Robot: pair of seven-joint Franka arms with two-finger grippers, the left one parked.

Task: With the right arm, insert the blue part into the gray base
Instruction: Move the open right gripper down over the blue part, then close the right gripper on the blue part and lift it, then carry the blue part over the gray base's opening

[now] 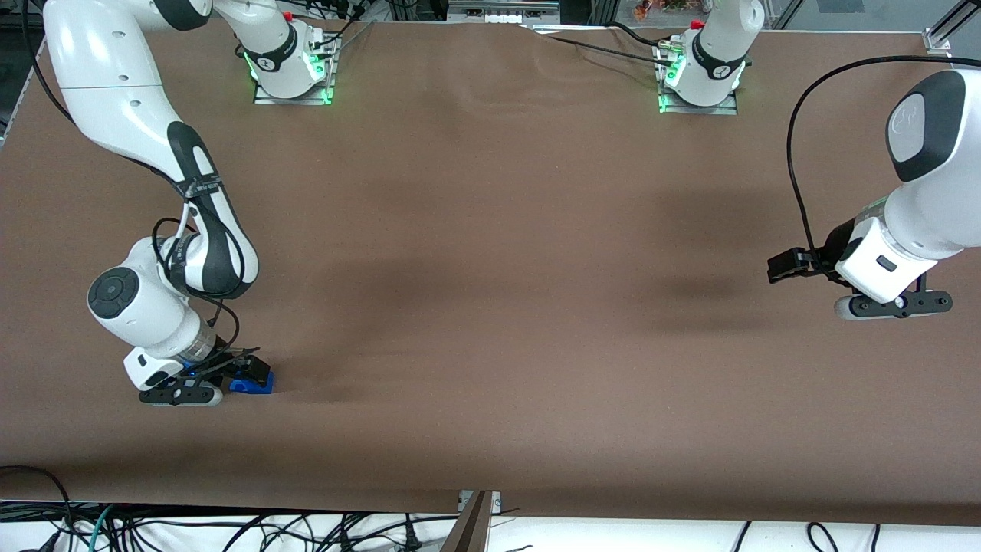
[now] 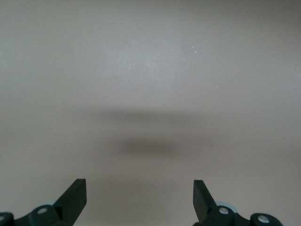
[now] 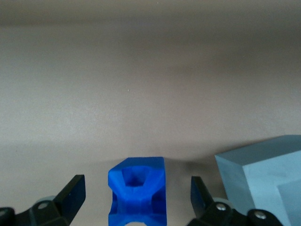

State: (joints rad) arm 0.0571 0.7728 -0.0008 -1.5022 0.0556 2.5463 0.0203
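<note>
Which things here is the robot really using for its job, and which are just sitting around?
For the job:
- blue part, on the table between the open fingers
- gray base, beside the blue part
- gripper, low over the table, around the blue part

Just around:
- brown table
- loose cables at the table's near edge

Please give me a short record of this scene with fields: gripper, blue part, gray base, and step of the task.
gripper: the right arm's gripper is low at the table, at the working arm's end, fingers open
blue part: the blue part lies on the table between the open fingers, not yet gripped
gray base: the gray base stands beside the blue part, apart from it; hidden in the front view
step: grasp not yet made; insertion not begun
</note>
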